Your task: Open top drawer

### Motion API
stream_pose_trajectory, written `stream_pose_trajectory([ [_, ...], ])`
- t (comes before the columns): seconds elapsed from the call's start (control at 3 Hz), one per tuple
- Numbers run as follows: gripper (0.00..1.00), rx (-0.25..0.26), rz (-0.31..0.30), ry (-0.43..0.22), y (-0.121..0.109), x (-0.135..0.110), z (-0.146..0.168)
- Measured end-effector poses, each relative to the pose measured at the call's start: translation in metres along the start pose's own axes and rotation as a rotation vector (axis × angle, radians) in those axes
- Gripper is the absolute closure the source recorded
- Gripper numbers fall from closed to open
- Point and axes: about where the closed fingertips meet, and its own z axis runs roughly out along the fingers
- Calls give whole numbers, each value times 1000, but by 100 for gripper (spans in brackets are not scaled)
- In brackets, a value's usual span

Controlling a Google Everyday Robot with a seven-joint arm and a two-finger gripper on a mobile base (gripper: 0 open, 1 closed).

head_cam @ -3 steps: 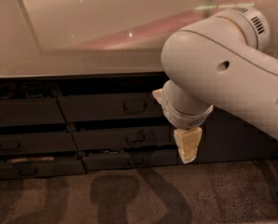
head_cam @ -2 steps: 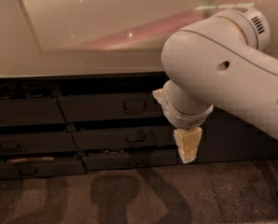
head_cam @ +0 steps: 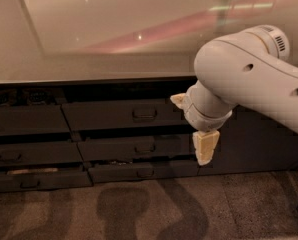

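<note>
The top drawer [head_cam: 109, 116] is the wide dark grey front in the middle column, just under the countertop, with a small black loop handle [head_cam: 144, 114] at its centre. None of its pale inside shows. My gripper [head_cam: 205, 146] hangs at the end of the white arm [head_cam: 249, 79], cream-tipped and pointing down. It is to the right of the handle and a little lower, in front of the drawer's right end, and is not touching the handle.
A pale glossy countertop [head_cam: 114, 44] overhangs the drawers. Two shallower dark drawers [head_cam: 134, 148] sit below the top one, and a left column of drawers [head_cam: 24, 121] stands beside them. A dark panel [head_cam: 259, 144] lies behind the arm. Grey carpet [head_cam: 139, 209] covers the floor.
The arm and gripper have shifted slightly to the right and down. The drawers look the same.
</note>
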Motion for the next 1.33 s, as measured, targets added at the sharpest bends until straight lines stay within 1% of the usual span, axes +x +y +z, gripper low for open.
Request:
stream_pose_trajectory([
  [0.33, 0, -4, -8, -33, -7, 14, 20],
  [0.67, 0, -54, 10, -97, -17, 29, 39],
  [1.0, 0, -111, 49, -123, -38, 50, 57],
  [1.33, 0, -111, 49, -123, -38, 50, 57],
])
